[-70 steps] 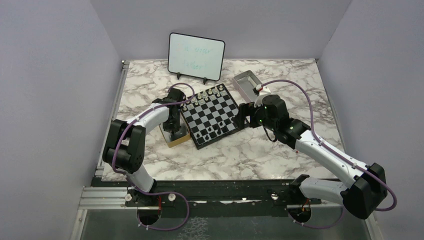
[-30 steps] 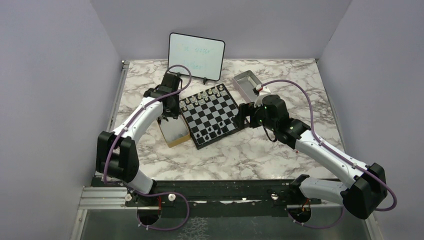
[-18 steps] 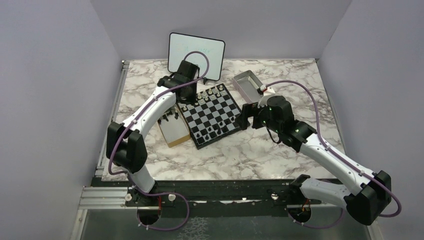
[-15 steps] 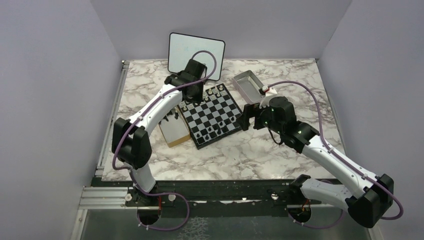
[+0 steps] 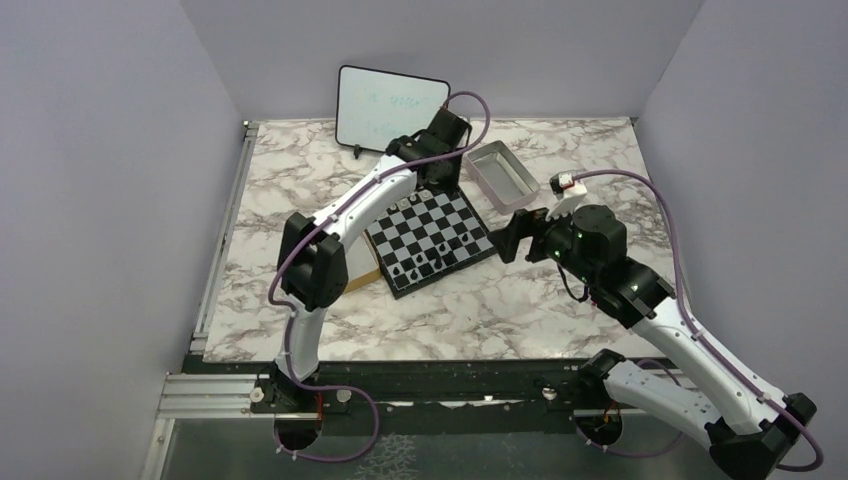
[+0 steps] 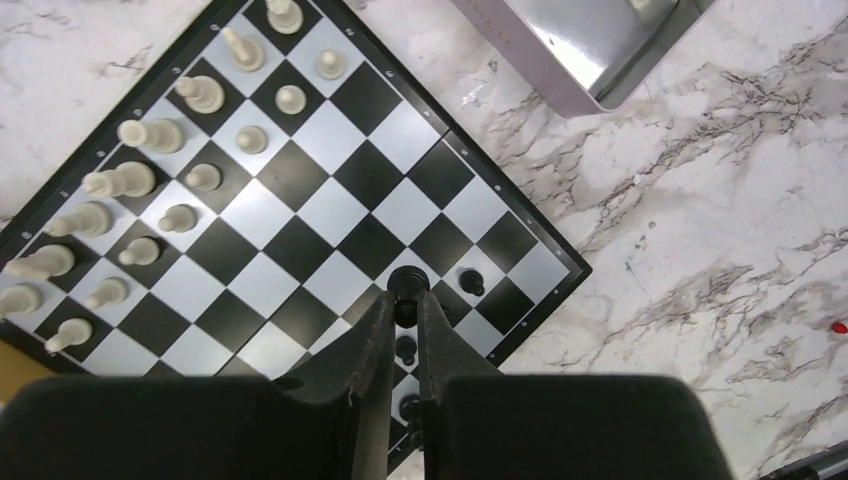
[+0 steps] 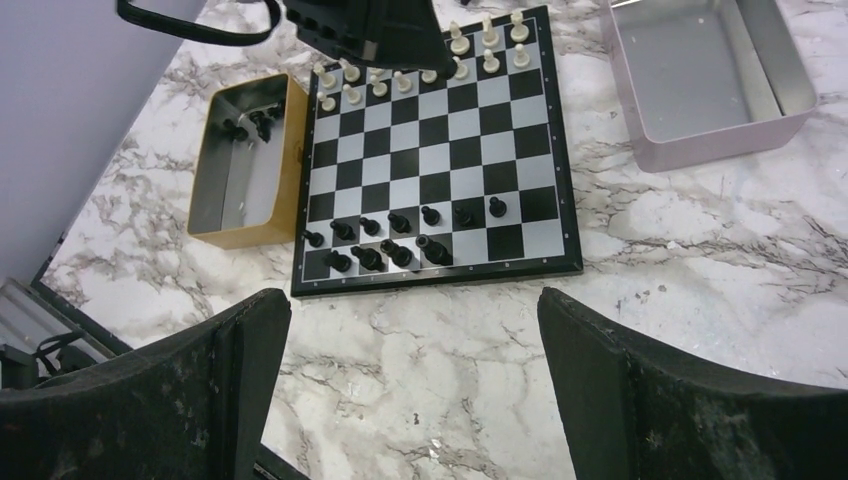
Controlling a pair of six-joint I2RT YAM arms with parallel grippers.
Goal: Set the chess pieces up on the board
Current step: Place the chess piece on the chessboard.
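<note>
Left end effector (image 6: 405,303) was pinched almost shut on one black chess piece (image 6: 405,281), above the board (image 6: 331,214) on its black-piece side; could not tell if the piece touched a square; right end effector (image 7: 410,300) gaped fully wide with nothing in it, off the board's tray-side corner; other black pieces (image 7: 390,245) stood in the board's two near rows, not all filled; a few more lay in the wooden box (image 7: 290,190) touching the board's left edge; pale pieces (image 7: 450,55) lined the board's far rows; metal tray (image 7: 700,140) sat on the desk (image 7: 650,300) right of the board.
</note>
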